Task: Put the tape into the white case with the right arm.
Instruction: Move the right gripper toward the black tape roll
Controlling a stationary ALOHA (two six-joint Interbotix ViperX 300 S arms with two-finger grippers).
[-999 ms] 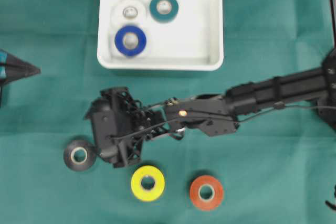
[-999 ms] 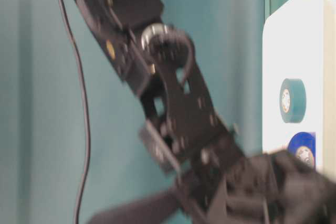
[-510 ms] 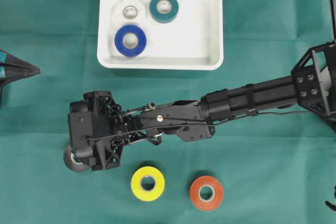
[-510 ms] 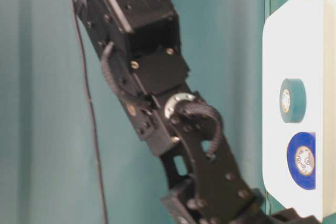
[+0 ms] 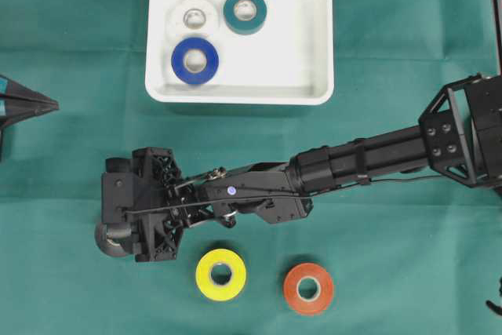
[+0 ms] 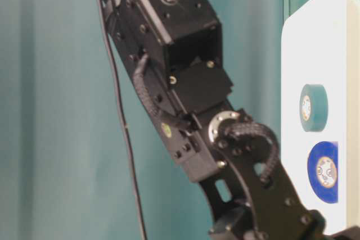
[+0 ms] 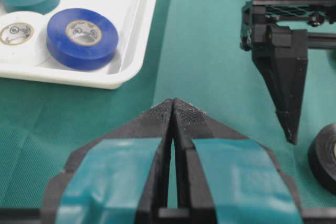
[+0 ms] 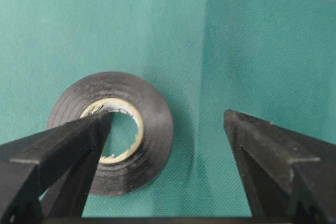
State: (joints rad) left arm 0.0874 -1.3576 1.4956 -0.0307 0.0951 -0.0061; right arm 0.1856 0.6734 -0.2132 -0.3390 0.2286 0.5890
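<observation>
A black tape roll (image 8: 149,145) lies flat on the green cloth, mostly hidden under my right gripper (image 5: 125,217) in the overhead view, where only its edge (image 5: 105,241) shows. In the right wrist view the right gripper (image 8: 168,115) is open just above the roll. One fingertip (image 8: 79,145) sits over the roll's core hole, the other (image 8: 262,145) stands over bare cloth to the roll's right. The white case (image 5: 282,52) holds a white roll (image 5: 190,16), a teal roll (image 5: 245,11) and a blue roll (image 5: 194,60). My left gripper (image 7: 173,103) is shut and empty.
A yellow roll (image 5: 220,274) and an orange roll (image 5: 308,288) lie on the cloth near the front edge, right of the right gripper. The long right arm (image 5: 369,161) stretches across the middle, below the case. The left gripper (image 5: 31,103) rests at the far left.
The right arm has reached further left and come down, so its gripper now covers the black roll that lay beside it a second ago. Its jaws have stayed open. The left gripper is unmoved.
</observation>
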